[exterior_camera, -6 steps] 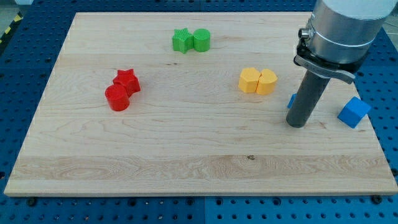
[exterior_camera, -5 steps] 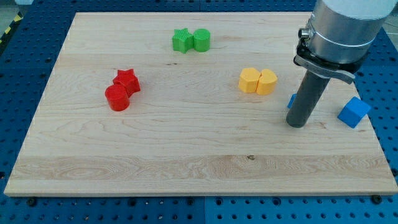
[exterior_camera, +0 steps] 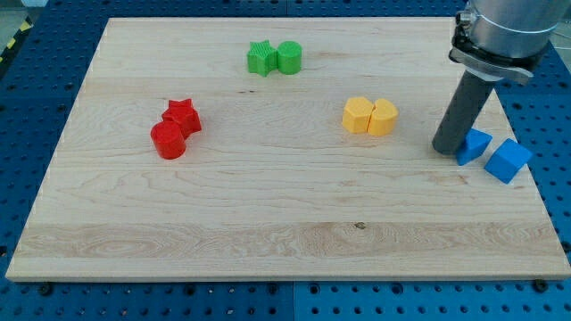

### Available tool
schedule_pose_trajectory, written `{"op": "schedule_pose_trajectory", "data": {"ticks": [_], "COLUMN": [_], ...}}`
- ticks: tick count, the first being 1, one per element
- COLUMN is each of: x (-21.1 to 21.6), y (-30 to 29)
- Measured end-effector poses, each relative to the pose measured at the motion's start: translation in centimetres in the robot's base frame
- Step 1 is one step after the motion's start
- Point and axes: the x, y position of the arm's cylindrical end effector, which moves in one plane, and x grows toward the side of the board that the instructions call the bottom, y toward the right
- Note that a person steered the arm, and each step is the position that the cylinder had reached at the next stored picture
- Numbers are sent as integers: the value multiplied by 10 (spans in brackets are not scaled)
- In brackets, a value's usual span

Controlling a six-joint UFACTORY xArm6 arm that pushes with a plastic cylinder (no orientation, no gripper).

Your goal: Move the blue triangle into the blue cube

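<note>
The blue triangle (exterior_camera: 474,145) lies near the board's right edge, just left of the blue cube (exterior_camera: 508,160), with a narrow gap between them. My tip (exterior_camera: 448,149) rests on the board against the triangle's left side. The rod rises from it toward the view's top right.
Two yellow blocks (exterior_camera: 370,116) sit together left of my tip. A green star (exterior_camera: 260,58) and a green cylinder (exterior_camera: 289,57) stand at the top middle. A red star (exterior_camera: 182,116) and a red cylinder (exterior_camera: 168,140) stand at the left. The wooden board (exterior_camera: 268,223) ends just right of the blue cube.
My tip moved right and slightly up the view. The blue triangle, earlier mostly hidden behind the rod, slid right and now lies close to the blue cube.
</note>
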Motion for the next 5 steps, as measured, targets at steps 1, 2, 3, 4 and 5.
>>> {"op": "schedule_pose_trajectory", "data": {"ticks": [1,2,3,4,5], "x": [9,10,10,10,10], "y": [1,1,12,25,27]}}
